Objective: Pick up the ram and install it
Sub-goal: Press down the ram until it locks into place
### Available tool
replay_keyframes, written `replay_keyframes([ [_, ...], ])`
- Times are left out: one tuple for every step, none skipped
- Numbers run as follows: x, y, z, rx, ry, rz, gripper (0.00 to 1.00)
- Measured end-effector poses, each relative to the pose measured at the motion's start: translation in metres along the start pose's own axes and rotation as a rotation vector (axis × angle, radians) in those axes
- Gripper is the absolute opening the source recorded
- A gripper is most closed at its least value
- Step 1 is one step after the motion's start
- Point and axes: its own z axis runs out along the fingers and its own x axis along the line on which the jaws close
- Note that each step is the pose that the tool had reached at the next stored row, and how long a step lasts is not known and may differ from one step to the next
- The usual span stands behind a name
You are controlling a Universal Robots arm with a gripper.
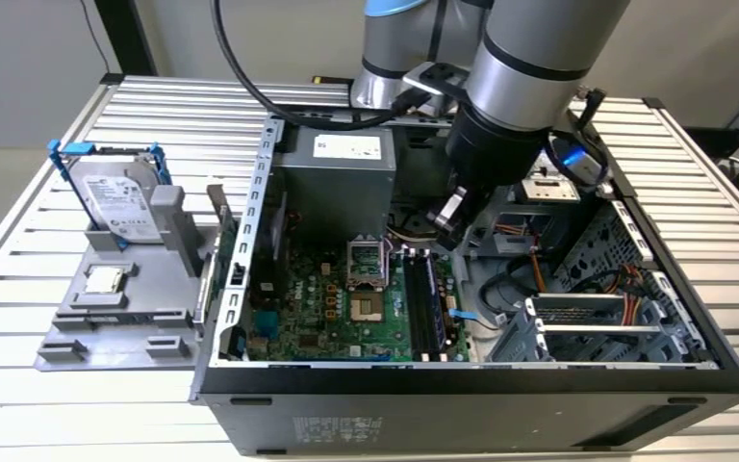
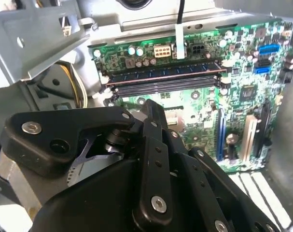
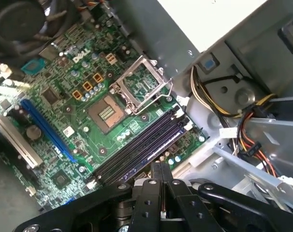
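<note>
— Asking first for the step in hand: where is the long bluish-green ram stick (image 2: 160, 73) lying?

— It is standing on edge in one of the long black memory slots (image 3: 136, 162) on the green motherboard (image 3: 64, 121), inside the open black computer case (image 1: 472, 380). I am judging this to be the seating stage, with pick-up done, because nothing is showing between the fingers.

— And the pincer?

— The black gripper (image 2: 153, 110) is hanging just above the slots, near one end of the row, with its fingers closed together on nothing (both wrist views are agreeing on that). Whether the tips are touching the stick's top edge, I cannot tell.

— What is any further move calling for?

— In my judgement, a straight push down along the stick's edge, keeping clear of the open metal-framed processor socket (image 3: 141, 87) just beside the slots, until the white end latches (image 2: 105, 79) are catching.

— What is hidden or doubtful?

— The gripper's own body is covering the near part of the board in both wrist views. The latches are too small for me to say whether they are closed. In the exterior view the arm is not screening the far end of the slots.
</note>
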Motion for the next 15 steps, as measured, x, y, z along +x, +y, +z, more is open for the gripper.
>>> replay_keyframes([
  [0.0,0.0,-0.0001,0.0,0.0006,-0.01,0.0],
  [0.0001,0.0,-0.0001,0.0001,0.0014,-0.02,0.0],
  [0.0,0.0,-0.0002,0.0001,0.002,-0.03,0.0],
  [0.0,0.0,-0.0002,0.0001,0.0028,-0.041,0.0],
  [0.0,0.0,-0.0001,0.0001,0.0034,-0.053,0.0],
  [0.0,0.0,-0.0001,0.0002,0.0042,-0.066,0.0],
  [0.0,0.0,-0.0002,0.0004,0.005,-0.082,0.0],
  [0.0,-0.0001,-0.0001,0.0008,0.0057,-0.099,0.0],
  [-0.0001,-0.0001,-0.0002,0.0018,0.006,-0.116,0.0],
  [0.0,-0.0001,-0.0002,0.0038,0.0054,-0.131,0.0],
  [0.0,-0.0001,-0.0002,0.0061,0.0047,-0.146,0.0],
  [0.0,-0.0001,-0.0002,0.0084,0.004,-0.162,0.0],
  [0.0,-0.0001,-0.0002,0.0111,0.0029,-0.178,0.0],
  [0.0,-0.0001,-0.0002,0.0141,0.0017,-0.194,0.0],
  [0.0,-0.0001,-0.0002,0.0167,0.0006,-0.208,0.0],
])
